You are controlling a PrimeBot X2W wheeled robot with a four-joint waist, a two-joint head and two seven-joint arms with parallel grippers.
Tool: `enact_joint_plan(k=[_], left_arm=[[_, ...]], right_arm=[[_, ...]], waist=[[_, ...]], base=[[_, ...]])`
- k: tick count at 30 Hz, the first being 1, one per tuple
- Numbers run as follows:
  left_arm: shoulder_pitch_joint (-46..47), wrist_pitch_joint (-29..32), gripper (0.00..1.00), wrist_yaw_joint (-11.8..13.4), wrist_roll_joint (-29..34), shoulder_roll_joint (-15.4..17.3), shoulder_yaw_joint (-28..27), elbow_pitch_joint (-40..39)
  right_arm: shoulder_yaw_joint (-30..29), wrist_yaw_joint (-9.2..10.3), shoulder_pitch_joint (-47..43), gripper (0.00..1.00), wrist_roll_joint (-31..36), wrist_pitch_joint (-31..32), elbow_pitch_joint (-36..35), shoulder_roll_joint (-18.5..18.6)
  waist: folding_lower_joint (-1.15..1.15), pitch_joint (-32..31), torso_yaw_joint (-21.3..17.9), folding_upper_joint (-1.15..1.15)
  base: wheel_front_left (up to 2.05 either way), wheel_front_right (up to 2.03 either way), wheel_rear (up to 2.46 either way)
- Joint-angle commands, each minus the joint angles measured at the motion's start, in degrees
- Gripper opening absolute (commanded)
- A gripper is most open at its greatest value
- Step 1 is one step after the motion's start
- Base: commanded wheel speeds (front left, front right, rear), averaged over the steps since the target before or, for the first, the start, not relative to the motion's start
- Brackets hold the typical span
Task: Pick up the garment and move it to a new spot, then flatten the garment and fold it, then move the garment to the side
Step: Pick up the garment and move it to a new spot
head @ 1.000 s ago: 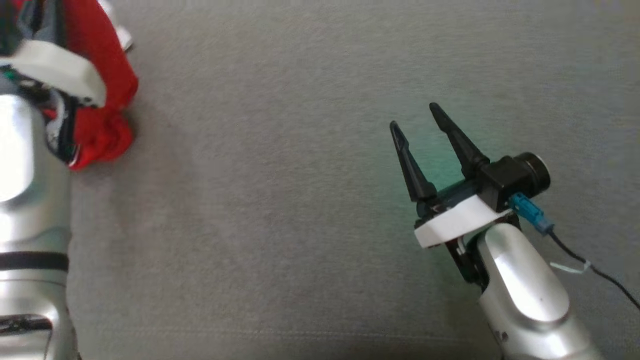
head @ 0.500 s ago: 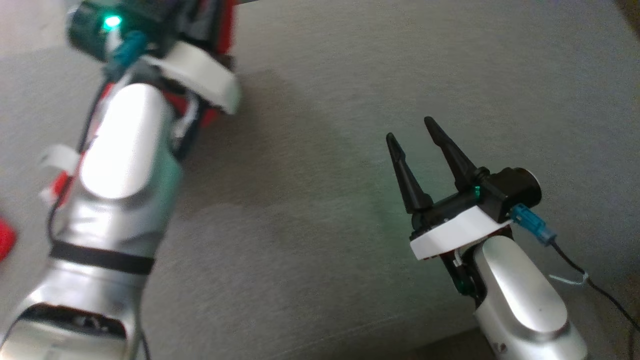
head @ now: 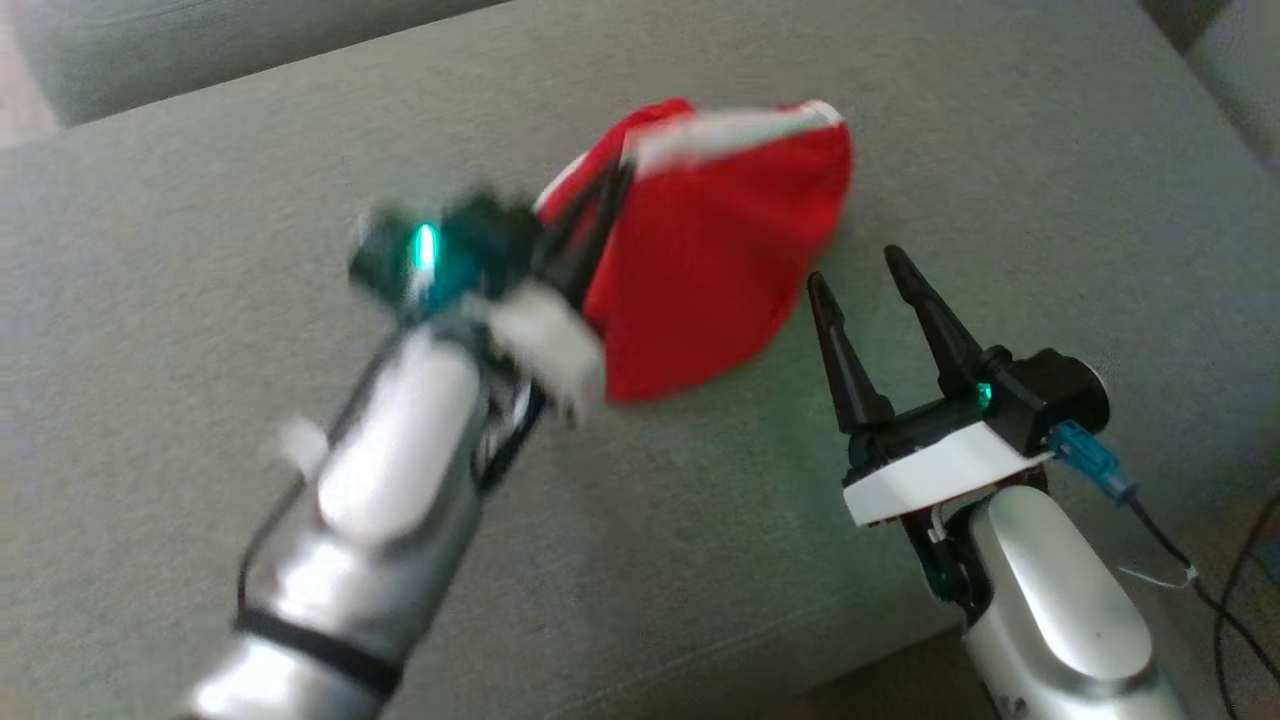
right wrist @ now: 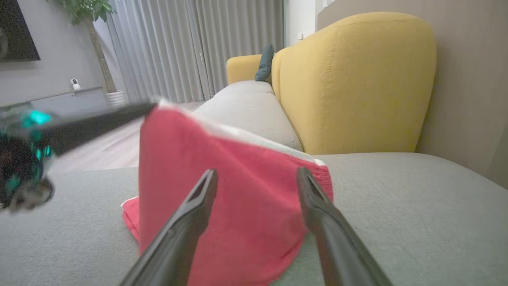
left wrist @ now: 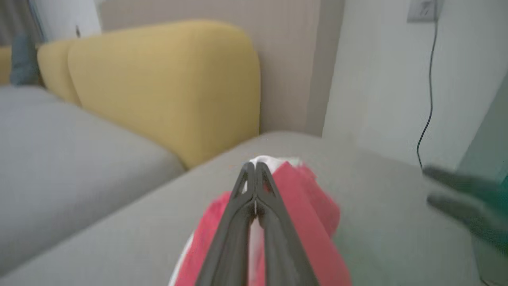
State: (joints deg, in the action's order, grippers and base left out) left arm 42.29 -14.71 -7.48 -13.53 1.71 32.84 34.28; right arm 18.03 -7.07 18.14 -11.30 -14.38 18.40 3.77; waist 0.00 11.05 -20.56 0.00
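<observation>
Garment (head: 715, 270) hangs vertically from closed left gripper (left wrist: 254, 171).

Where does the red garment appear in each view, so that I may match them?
Head view: the red garment, upper centre.
Left wrist view: garment at bottom centre, pinched in the shut left gripper.
Right wrist view: garment at centre, beyond the open right gripper.
Shared landmark: the grey seat cushion beneath it.
</observation>
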Motion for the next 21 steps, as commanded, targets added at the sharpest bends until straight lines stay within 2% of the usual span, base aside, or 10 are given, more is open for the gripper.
enact_joint_plan(k=[1,5,6,7,8,9,21], left_arm=[[-0.6,-0.3,0.0,0.5,-0.4,1.2,-1.3,-0.7],[-7.9,-0.3,0.01,2.4,-1.2,1.2,-3.8,1.2],[-11.1,-0.3,0.38,3.5,-1.4,1.4,-6.2,0.7],[-12.7,-0.3,0.44,4.0,-1.6,1.5,-7.5,0.2],[-14.1,-0.3,0.56,4.5,-1.6,1.6,-8.9,-0.6],[-15.5,-0.3,0.99,5.1,-1.5,1.7,-10.4,-1.6],[-33.0,-0.3,1.0,10.4,2.0,1.5,-26.7,-16.7]], right_arm=[[0.7,-0.42,1.0,1.0,0.4,-0.6,-1.7,-0.9],[0.4,-0.42,0.8,1.0,1.3,-0.6,-1.1,-0.9],[0.1,-0.42,0.7,1.0,1.8,-0.6,-0.8,-0.9],[-0.1,-0.42,0.6,1.0,2.0,-0.6,-0.7,-0.9],[-0.3,-0.42,0.5,1.0,2.2,-0.6,-0.5,-0.9],[-0.5,-0.42,0.4,1.0,2.4,-0.6,-0.3,-0.9],[-2.9,-0.42,-1.8,1.0,3.7,-0.6,1.9,-0.9]], waist=[[0.0,-0.1,1.9,0.0],[0.0,-0.6,4.9,0.0],[0.0,-1.0,6.4,0.0],[0.0,-1.2,7.1,0.0],[0.0,-1.4,7.8,0.0],[0.0,-1.6,8.5,0.0],[0.0,-5.8,14.0,0.0]], base=[[0.0,0.0,0.0],[0.0,0.0,0.0],[0.0,0.0,0.0],[0.0,0.0,0.0],[0.0,0.0,0.0],[0.0,0.0,0.0],[0.0,0.0,0.0]])
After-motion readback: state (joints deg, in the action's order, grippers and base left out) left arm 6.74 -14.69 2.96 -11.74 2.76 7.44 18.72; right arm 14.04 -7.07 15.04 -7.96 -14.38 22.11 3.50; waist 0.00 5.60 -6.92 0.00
